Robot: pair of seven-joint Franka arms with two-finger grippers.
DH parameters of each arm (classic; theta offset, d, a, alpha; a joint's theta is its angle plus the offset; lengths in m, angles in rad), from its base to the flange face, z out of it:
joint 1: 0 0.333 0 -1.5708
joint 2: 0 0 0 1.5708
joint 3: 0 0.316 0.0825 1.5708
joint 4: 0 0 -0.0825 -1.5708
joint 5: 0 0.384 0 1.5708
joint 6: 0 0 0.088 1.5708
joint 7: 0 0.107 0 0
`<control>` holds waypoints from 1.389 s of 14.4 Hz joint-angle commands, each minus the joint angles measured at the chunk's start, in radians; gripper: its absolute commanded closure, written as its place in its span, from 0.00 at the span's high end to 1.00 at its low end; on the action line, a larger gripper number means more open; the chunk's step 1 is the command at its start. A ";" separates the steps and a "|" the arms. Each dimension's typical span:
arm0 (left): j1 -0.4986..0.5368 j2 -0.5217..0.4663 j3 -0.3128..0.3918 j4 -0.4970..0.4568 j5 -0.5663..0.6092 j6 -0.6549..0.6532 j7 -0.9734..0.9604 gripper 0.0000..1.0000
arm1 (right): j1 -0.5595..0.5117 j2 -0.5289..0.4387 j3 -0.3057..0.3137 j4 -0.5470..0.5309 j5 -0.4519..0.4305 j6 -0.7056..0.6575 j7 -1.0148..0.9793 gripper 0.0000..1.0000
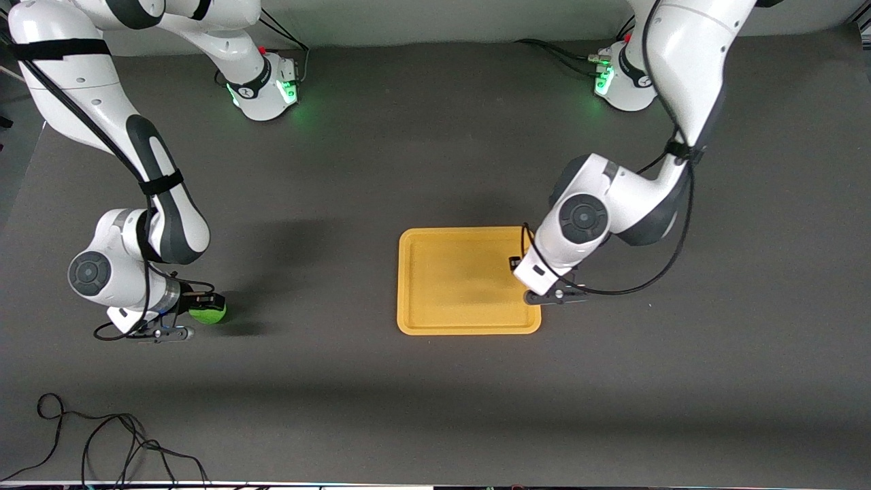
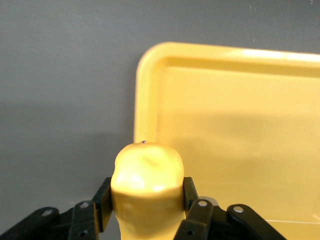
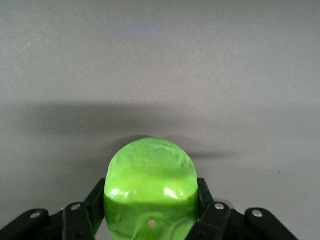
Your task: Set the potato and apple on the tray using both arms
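**Both foods gripped, neither yet on the tray**

Nearest the front camera, at about eight o'clock on the dark grey table (image 1: 435, 408), the right gripper (image 1: 192, 314) has its black fingers (image 3: 95, 202) clamped on the small bright green, glossy, bumpy apple (image 1: 208, 312). The right wrist view shows the apple pinched at its lower half, most of its body bulging out past the fingertips, with only bare table under it. It sits well apart from the flat rectangular orange-yellow plastic tray (image 1: 435, 238), toward the right arm's end of the table.

Farther up, near the table's centre, the left gripper (image 1: 537, 282) hangs over the tray's edge at its three o'clock side, closed on the small lumpy yellow-orange potato (image 2: 146, 187). In the front view the wrist hides the potato; the left wrist view shows it squeezed between the pads, with the tray's rounded corner and low rim just past it.

Risks, as I judge them:
- The potato looks to be roughly above the rim. Released here, it could strike the rim and roll off onto the table.
- The apple has a long carry. Its glossy round skin and shallow grip could let it slip.
- Both arms will converge on one tray; the right wrist could meet the left if the left has not cleared.
- Either food dropped from height may bounce over the low rim.
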 commanded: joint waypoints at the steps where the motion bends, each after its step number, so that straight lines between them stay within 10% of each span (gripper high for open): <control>1: -0.022 0.068 0.013 0.024 0.042 0.045 -0.040 0.45 | 0.010 -0.017 0.004 0.148 0.026 -0.222 0.017 0.27; 9: -0.053 0.112 0.013 0.018 0.044 0.097 -0.040 0.55 | 0.099 -0.040 0.017 0.282 0.173 -0.304 0.081 0.20; 12: -0.058 0.123 0.014 0.018 0.048 0.105 -0.039 1.00 | 0.173 -0.034 0.017 0.327 0.173 -0.305 0.195 0.14; 20: 0.109 -0.078 0.017 0.012 0.054 -0.111 0.090 1.00 | 0.456 0.179 0.045 0.589 0.198 -0.279 0.675 0.13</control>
